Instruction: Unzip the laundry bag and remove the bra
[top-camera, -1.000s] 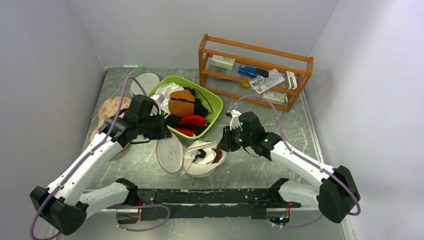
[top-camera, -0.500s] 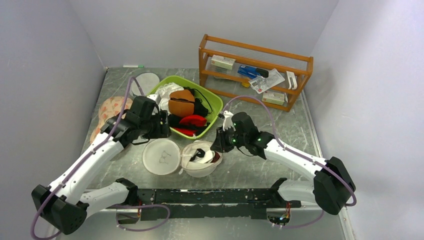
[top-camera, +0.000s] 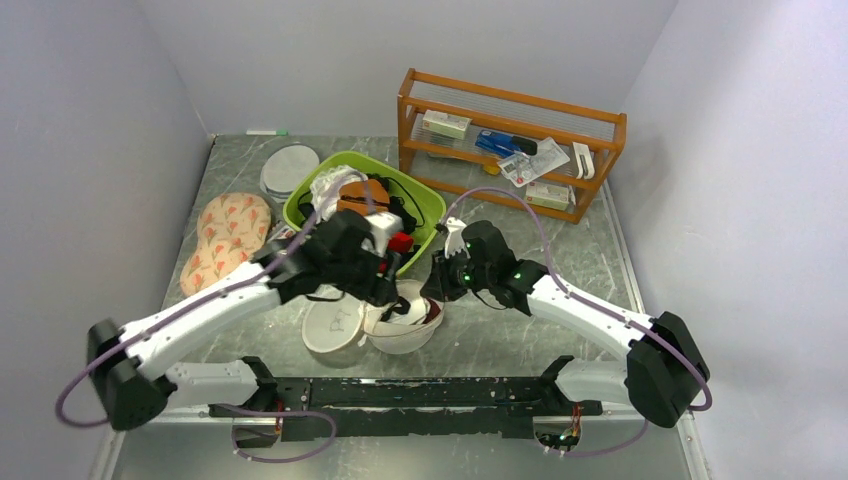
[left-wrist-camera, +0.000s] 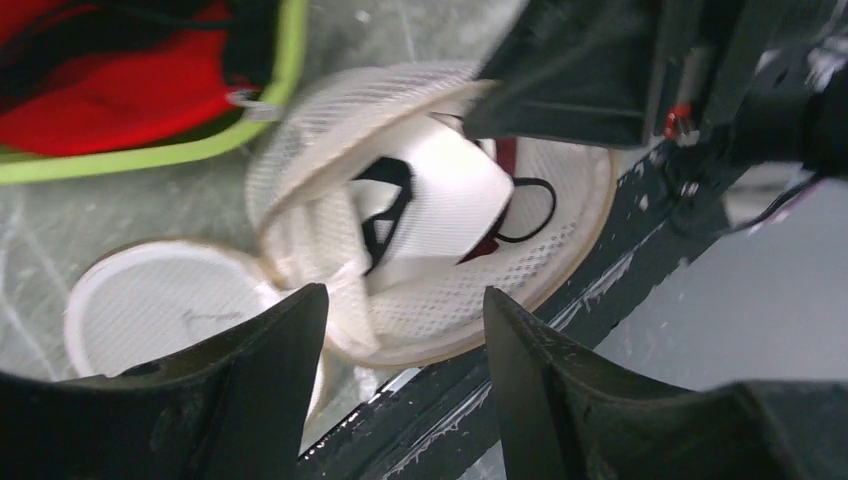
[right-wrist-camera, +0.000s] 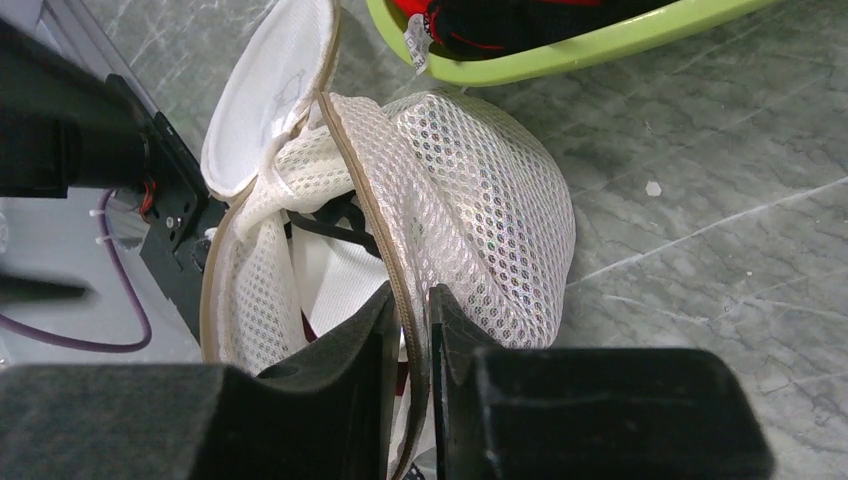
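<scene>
We note R jaws pinching laundry bag (right-wrist-camera: 480, 200) rim; L jaws spread over open bag, bra (left-wrist-camera: 505, 160) inside, on worktop (top-camera: 490, 345).

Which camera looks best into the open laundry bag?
Left wrist: it looks straight into the laundry bag, dark straps visible. Right wrist shows mesh side and rim in the right claw; top external, arms partly cover it.
</scene>
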